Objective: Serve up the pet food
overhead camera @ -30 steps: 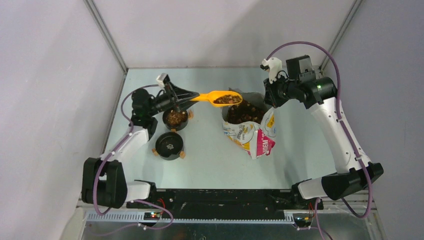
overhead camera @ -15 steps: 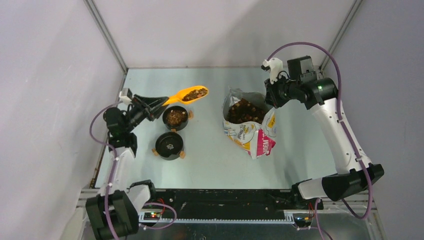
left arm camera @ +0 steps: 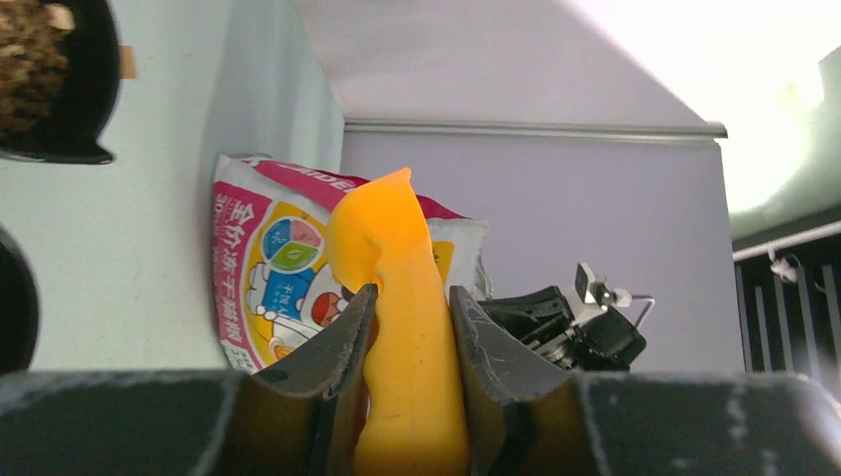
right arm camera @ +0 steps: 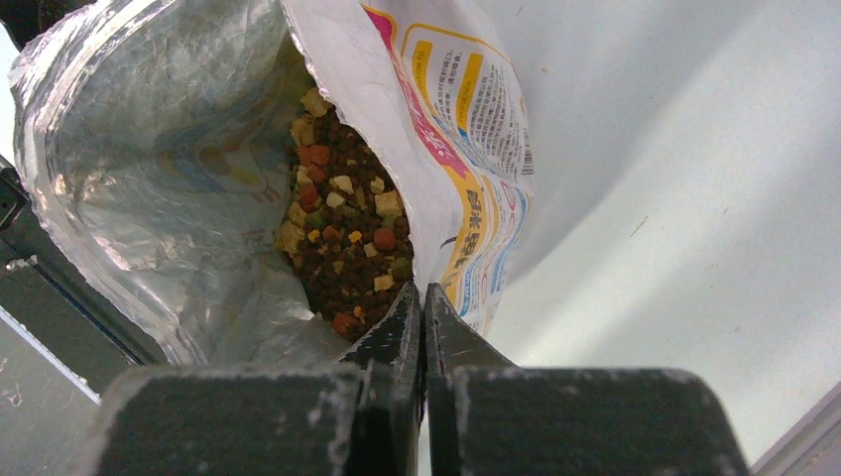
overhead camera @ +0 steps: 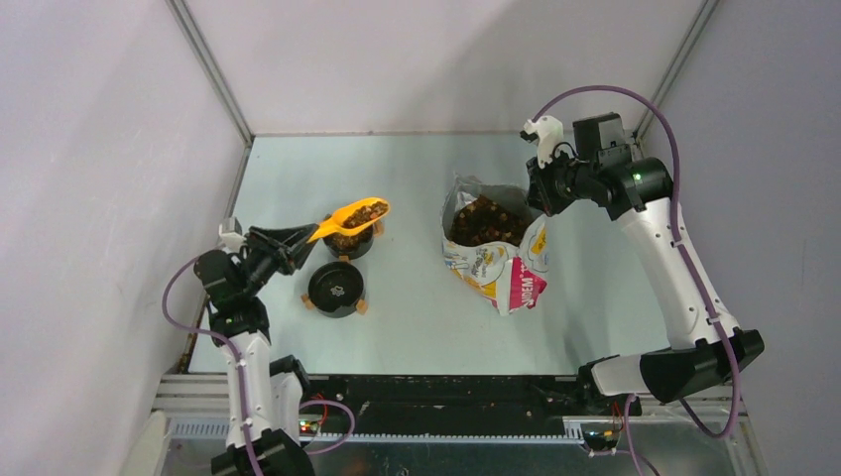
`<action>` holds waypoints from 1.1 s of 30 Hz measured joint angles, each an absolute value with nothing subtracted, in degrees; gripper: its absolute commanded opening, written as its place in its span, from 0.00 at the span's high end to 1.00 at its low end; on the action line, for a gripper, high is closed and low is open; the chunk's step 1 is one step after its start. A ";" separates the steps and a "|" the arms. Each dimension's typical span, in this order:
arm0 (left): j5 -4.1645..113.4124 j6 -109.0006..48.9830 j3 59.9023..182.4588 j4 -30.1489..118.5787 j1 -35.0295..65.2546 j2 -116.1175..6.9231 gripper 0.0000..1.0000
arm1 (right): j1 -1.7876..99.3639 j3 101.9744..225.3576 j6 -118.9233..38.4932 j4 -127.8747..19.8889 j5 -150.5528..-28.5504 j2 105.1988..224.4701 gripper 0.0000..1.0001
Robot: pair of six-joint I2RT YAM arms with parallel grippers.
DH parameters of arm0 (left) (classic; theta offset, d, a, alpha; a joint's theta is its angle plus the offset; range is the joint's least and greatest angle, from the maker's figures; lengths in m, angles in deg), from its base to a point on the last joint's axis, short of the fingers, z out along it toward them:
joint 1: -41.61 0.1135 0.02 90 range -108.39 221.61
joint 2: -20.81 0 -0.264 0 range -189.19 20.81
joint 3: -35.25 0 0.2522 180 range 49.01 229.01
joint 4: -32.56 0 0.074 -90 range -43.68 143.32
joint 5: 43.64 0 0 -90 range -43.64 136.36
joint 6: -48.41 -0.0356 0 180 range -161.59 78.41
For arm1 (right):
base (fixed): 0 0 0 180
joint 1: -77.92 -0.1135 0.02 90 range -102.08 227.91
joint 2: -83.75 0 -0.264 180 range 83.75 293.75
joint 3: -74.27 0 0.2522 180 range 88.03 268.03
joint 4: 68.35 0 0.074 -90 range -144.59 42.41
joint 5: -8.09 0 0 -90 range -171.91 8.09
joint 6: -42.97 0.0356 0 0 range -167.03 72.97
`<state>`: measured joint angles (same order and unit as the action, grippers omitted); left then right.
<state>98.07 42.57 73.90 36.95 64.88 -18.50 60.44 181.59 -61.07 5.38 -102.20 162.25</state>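
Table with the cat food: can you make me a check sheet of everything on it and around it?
Surface: pale table, flat, no spills seen.
Job's things: pet food heaped in an orange scoop, which overlaps the far bowl as seen from above; that bowl already holds some food. The near bowl shows none. The open bag has plenty inside.
Clutter: nothing seen.
Hands: left hand shut on the scoop's handle; right hand pinched shut on the bag's rim.
Cables: purple cables loop along both arms, above the table.
Surroundings: plain grey walls on three sides.
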 measured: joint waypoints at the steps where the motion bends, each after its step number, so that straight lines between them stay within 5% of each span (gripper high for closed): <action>1: 98.17 41.92 73.37 38.20 65.62 -17.65 1.00 | 60.48 181.57 -61.07 5.35 -102.29 162.25 1.00; 33: 99.14 23.82 69.87 70.55 77.36 -8.47 1.00 | 61.27 180.19 -62.06 4.52 -103.19 161.18 1.00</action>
